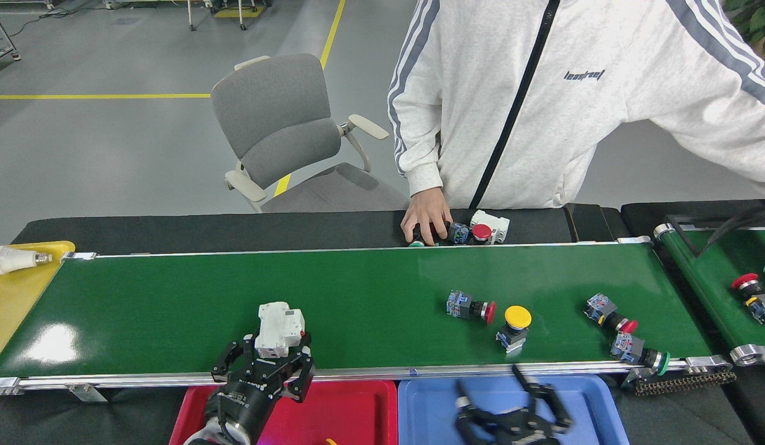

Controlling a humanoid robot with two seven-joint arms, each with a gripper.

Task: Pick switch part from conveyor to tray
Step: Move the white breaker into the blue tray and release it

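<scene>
The conveyor [370, 290] is a long green belt running left to right. My left gripper [272, 366] is at the belt's near rail, shut on a white breaker-like switch part [278, 327] that stands up between its fingers. My right gripper [506, 398] is blurred and hangs open over the blue tray [429, 405] with nothing seen in it. The red tray [351, 405] lies under my left arm, and a small yellow bit [329, 441] shows at its bottom edge. A red-button switch [470, 307], a yellow-button switch [514, 324], another red one [608, 312] and a green one [639, 356] lie on the belt's right half.
A person in a white jacket stands behind the belt, one hand [426, 219] resting on a heap of parts [478, 230]. A second belt [722, 278] at the right carries more switches. A yellow tray [12, 296] with a bulb sits at far left, and a grey chair [283, 130] stands behind.
</scene>
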